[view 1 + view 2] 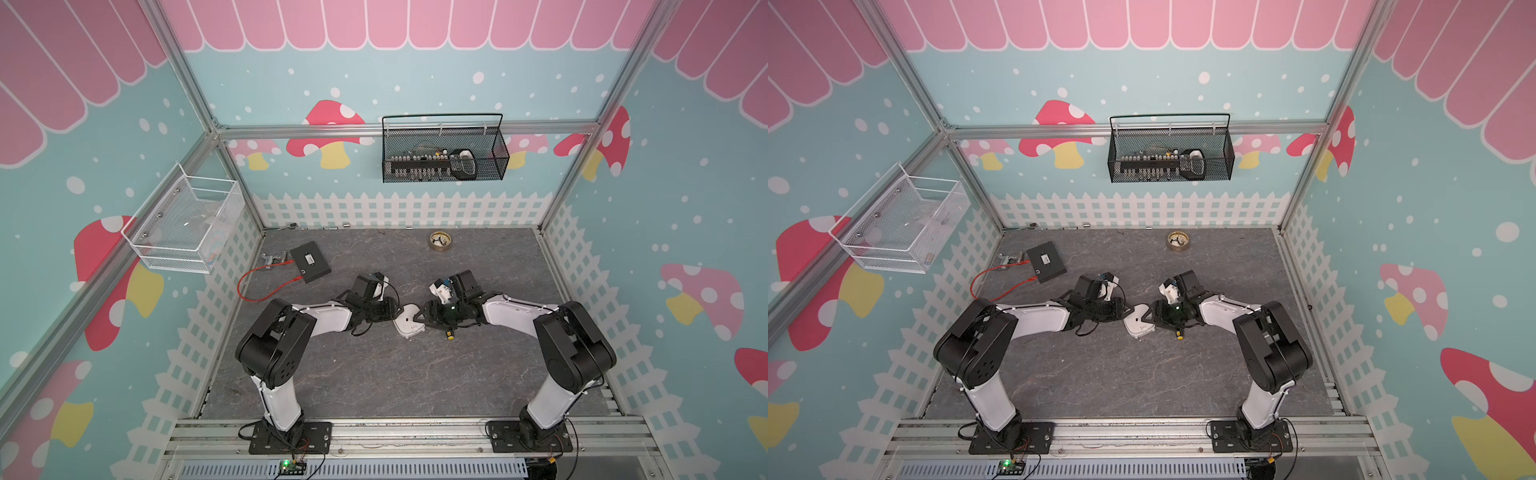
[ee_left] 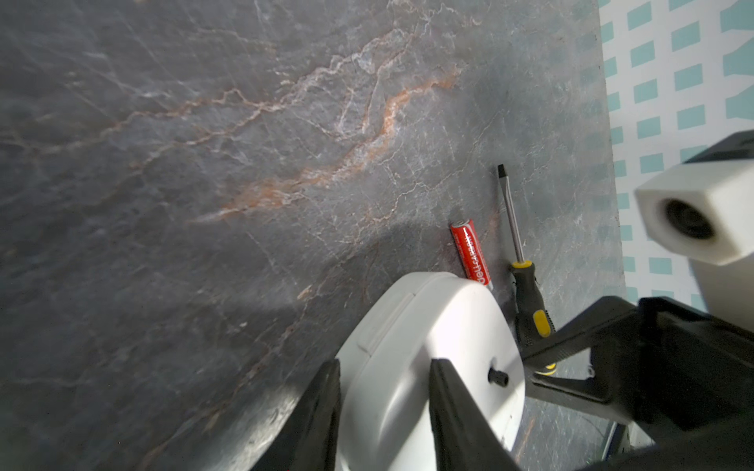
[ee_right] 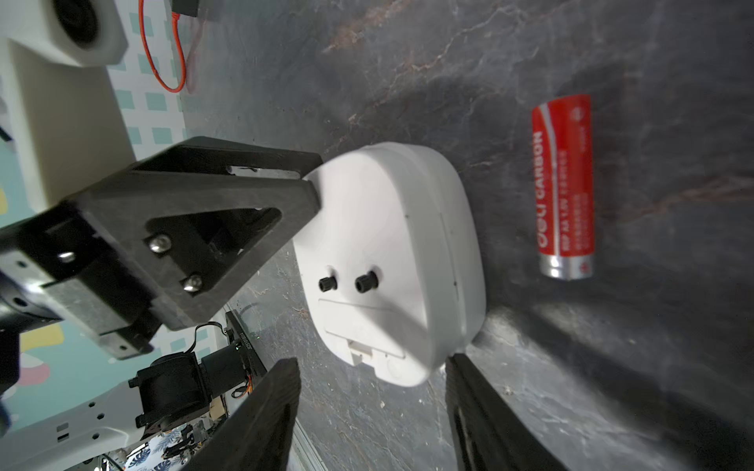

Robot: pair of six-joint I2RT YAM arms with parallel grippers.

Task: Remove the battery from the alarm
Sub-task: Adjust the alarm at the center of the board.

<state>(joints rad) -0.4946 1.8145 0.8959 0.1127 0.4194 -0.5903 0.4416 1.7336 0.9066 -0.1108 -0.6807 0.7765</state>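
Observation:
The white alarm [image 1: 409, 323] [image 1: 1139, 323] hangs between both arms at mid-table, tilted on edge. Its back [image 3: 391, 253] shows two black knobs and a rectangular cover panel. My left gripper [image 2: 385, 363] [image 1: 397, 312] is shut on one end of the alarm [image 2: 428, 334], a finger on each face. My right gripper [image 3: 371, 361] [image 1: 420, 318] stands open at the opposite end, its fingers apart on either side of the alarm's rim. The red battery [image 3: 565, 187] [image 2: 469, 253] lies loose on the table beside the alarm. It is hidden in both top views.
A black-and-yellow screwdriver [image 2: 530, 301] [image 1: 449, 335] lies next to the battery under the right arm. A brass disc [image 1: 440, 241] sits at the back. A black box [image 1: 309, 262] with a red cable lies back left. Mesh baskets [image 1: 444, 153] [image 1: 187, 224] hang on the walls.

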